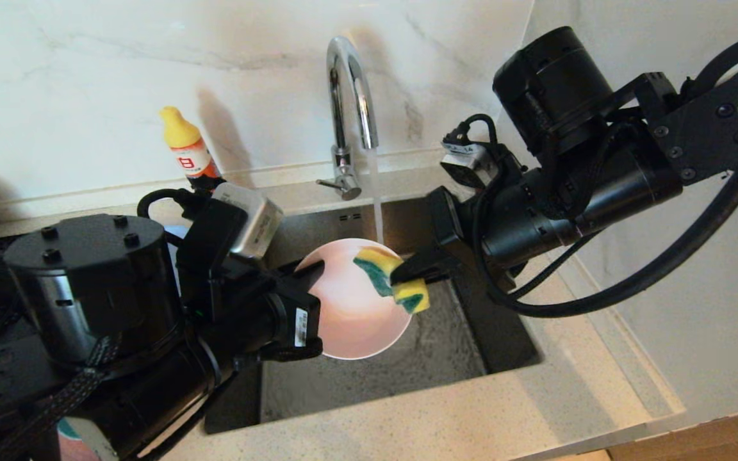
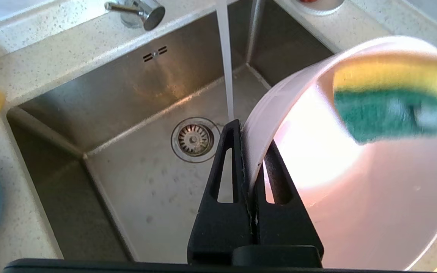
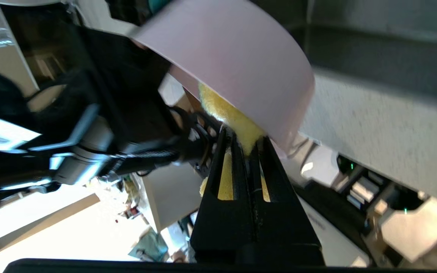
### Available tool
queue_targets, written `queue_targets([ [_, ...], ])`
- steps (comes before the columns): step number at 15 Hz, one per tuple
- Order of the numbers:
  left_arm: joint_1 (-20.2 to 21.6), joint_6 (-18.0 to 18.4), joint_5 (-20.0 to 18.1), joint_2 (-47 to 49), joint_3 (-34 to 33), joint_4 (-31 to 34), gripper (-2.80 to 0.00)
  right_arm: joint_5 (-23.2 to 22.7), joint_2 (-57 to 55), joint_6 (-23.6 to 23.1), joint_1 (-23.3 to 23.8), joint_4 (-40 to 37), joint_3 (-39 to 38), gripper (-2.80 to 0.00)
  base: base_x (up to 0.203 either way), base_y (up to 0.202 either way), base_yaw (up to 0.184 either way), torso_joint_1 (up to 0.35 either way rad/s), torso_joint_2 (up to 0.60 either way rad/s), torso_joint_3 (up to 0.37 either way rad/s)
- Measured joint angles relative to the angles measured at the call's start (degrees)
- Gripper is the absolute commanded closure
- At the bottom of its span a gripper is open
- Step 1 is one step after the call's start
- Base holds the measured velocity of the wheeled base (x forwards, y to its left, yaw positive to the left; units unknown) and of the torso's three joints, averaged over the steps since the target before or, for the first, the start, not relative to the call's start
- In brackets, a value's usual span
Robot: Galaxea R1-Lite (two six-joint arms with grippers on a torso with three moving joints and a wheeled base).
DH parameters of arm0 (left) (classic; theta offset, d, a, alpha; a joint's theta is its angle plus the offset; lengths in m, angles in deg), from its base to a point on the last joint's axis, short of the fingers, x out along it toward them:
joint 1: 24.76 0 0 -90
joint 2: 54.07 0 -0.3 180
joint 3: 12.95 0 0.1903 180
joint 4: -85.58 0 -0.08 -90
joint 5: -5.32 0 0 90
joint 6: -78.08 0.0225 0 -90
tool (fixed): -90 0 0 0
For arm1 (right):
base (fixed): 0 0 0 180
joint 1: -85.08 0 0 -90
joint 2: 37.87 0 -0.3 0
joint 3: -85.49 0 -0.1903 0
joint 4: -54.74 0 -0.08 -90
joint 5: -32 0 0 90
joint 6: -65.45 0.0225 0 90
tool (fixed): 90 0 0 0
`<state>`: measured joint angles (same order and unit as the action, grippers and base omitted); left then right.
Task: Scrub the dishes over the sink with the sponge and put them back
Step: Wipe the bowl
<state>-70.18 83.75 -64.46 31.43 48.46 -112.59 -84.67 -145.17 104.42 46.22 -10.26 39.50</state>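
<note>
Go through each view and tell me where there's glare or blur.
Head view: the tap shows bright highlights, and the bottle throws a shadow on the wall. Left wrist view: the bowl has a blown-out hotspot inside, and the sponge is blurred. Right wrist view: the floor area is overexposed, and the bowl's outer wall looks soft.

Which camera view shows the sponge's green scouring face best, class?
The left wrist view: the sponge is at the upper right inside the pale pink bowl, green face forward. The head view shows the whole sponge, smaller, pinched by the right gripper. The right wrist view shows only yellow foam behind the bowl's rim.
</note>
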Motion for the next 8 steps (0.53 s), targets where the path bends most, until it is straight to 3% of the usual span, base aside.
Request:
queue_targets([
  [8,-0.1,-0.1,-0.1,-0.3,-1.4,0.1,0.0,0.0,-0.9,-0.2,-3.0,2.7,-0.1,0.0,0.0,0.0,0.0,0.0,0.0,0.0],
])
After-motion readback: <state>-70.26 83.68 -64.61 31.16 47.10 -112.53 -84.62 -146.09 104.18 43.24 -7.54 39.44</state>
